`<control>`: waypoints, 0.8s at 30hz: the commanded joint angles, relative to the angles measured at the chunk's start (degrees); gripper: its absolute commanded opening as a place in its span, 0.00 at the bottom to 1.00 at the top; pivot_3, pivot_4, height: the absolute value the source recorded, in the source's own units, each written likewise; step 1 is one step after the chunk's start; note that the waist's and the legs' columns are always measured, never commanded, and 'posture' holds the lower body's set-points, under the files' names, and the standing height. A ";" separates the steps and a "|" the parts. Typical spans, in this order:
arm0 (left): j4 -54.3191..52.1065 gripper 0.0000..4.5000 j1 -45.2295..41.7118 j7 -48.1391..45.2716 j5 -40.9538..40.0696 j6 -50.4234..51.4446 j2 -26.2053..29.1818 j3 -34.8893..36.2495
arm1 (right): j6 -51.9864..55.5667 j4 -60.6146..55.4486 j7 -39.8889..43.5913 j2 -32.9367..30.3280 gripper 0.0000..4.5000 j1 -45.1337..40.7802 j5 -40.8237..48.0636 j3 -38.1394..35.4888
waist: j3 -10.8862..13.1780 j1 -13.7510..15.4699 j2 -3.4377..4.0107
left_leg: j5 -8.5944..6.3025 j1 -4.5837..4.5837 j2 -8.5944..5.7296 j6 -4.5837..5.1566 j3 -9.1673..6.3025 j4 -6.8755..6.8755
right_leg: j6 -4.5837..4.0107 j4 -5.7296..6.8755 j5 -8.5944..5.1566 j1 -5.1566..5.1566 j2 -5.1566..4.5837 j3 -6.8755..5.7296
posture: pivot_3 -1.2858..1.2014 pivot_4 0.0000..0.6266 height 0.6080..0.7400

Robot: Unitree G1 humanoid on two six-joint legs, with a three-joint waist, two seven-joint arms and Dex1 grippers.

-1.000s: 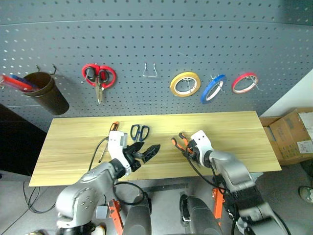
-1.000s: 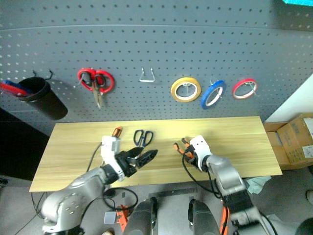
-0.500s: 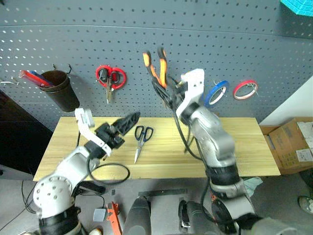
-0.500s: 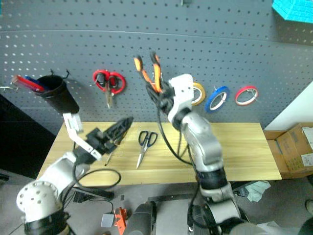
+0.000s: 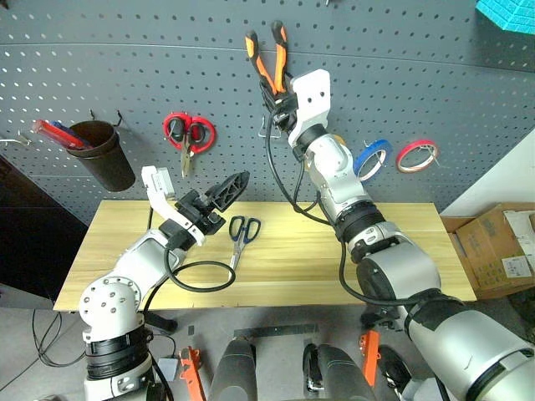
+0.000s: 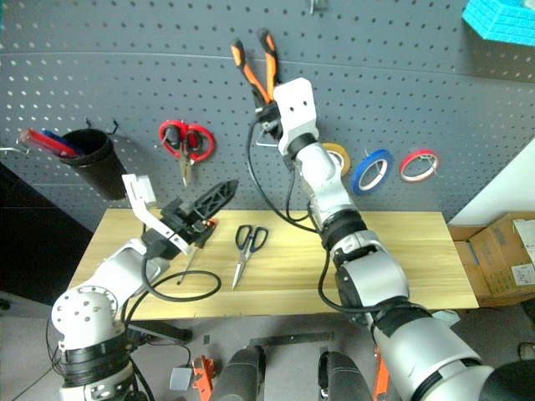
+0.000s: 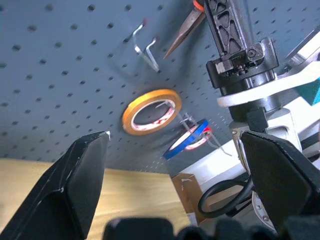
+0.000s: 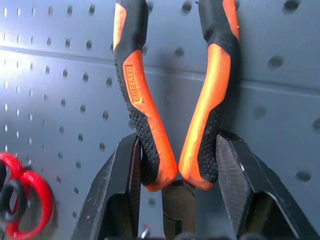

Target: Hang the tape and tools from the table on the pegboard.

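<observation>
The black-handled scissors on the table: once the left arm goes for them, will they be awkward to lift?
Probably somewhat. The scissors lie flat on the table, so their thin steel blades leave little to get under; the loop handles look the easier hold. Being long, they would likely swing blade-down if gripped at the handles. They look rigid, not floppy.

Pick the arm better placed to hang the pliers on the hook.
Right. The right gripper already grips the pliers against the pegboard, just above the hook. The left gripper is open, raised well above the table.
</observation>
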 commanded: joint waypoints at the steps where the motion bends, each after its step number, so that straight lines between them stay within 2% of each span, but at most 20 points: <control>1: -3.08 1.00 0.54 0.62 -1.74 -1.18 0.80 0.61 | -1.45 2.57 -1.02 0.75 0.38 -1.38 0.66 -1.73 | 0.00 0.13 0.00 | 0.08 0.00 0.00 -0.02 0.00 0.00 | -0.03 0.00 0.03 0.00 0.00 -0.01 | 0.66 0.20 1.00; 10: -4.06 1.00 2.18 1.32 -2.40 -1.43 1.55 0.51 | -2.53 3.57 -1.48 1.51 0.38 1.13 -1.03 -1.24 | -0.01 0.20 0.02 | 0.30 0.04 0.04 0.18 0.00 0.00 | -0.08 0.03 0.29 -0.01 0.06 0.03 | 0.66 0.19 1.00; 18: -2.38 1.00 1.04 0.22 -1.70 -2.20 2.42 -0.13 | -5.35 2.29 -4.99 -0.54 0.38 -1.47 -3.72 -0.57 | -0.01 0.68 0.02 | 0.31 0.03 0.04 0.16 -0.01 -0.02 | -0.08 0.04 0.29 -0.04 0.10 0.03 | 0.65 0.18 1.00; 24: -2.60 1.00 1.17 -0.13 -2.62 -2.11 3.20 0.23 | -9.04 -0.36 -7.83 0.23 0.38 -3.35 -4.65 -0.24 | -0.02 0.79 0.02 | 0.32 0.00 0.03 0.14 0.00 -0.02 | -0.08 0.01 0.29 -0.03 0.09 0.03 | 0.65 0.17 1.00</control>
